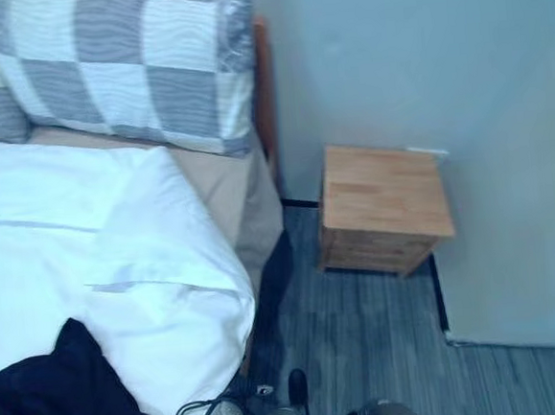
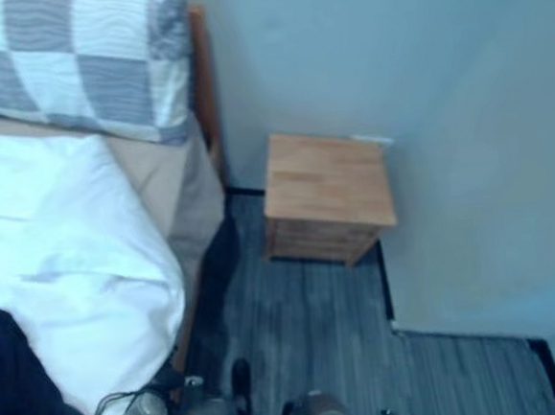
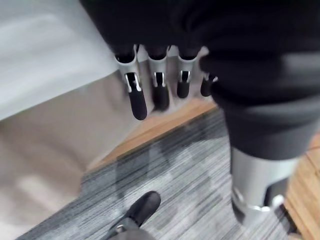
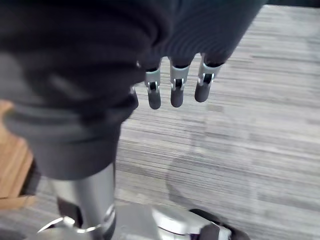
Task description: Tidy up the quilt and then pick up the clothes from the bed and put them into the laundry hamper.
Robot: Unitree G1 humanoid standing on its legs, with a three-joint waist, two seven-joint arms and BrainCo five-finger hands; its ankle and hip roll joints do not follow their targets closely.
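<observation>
Dark clothes (image 1: 53,403) bunched at bed's (image 1: 229,197) near edge: soft, limp, light; grab mid-bunch. Left hand (image 3: 155,85), right hand (image 4: 175,85): fingers straight, empty.

quilt (image 1: 117,249) on bed (image 1: 228,187) | clothes (image 1: 52,398) on quilt, near edge | nightstand (image 1: 383,204) right of bed, probably against wall (image 1: 419,52)

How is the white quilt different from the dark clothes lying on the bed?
The white quilt is bright and spread across much of the bed, while the dark clothes are almost black and bunched in a heap at the near end. The quilt reaches up toward the checked pillow; the clothes lie far from it, on top of the quilt. Both are soft fabric, and no robot hand touches either.
</observation>
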